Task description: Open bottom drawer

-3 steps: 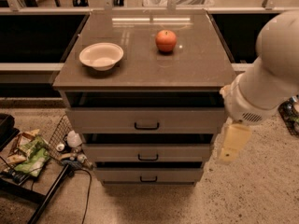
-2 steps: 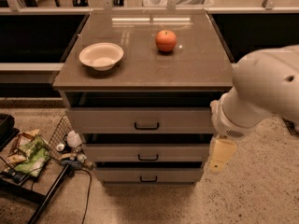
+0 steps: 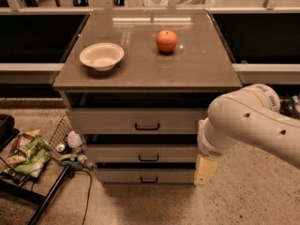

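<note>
Camera view: tool point(image 3: 206, 170) beside bottom drawer point(image 3: 122, 176) right end.

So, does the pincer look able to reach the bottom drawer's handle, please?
Probably yes: the pincer hangs at the right end of the bottom drawer, and nothing stands between it and the black handle on the front.

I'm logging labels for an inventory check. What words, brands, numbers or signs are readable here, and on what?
No text can be read anywhere.
Snack packets, low at left: printed, but too blurred to read.
Bowl, apple, bottom drawer: no markings seen.
Gripper, low beside the bottom drawer's right end: no label seen.
</note>
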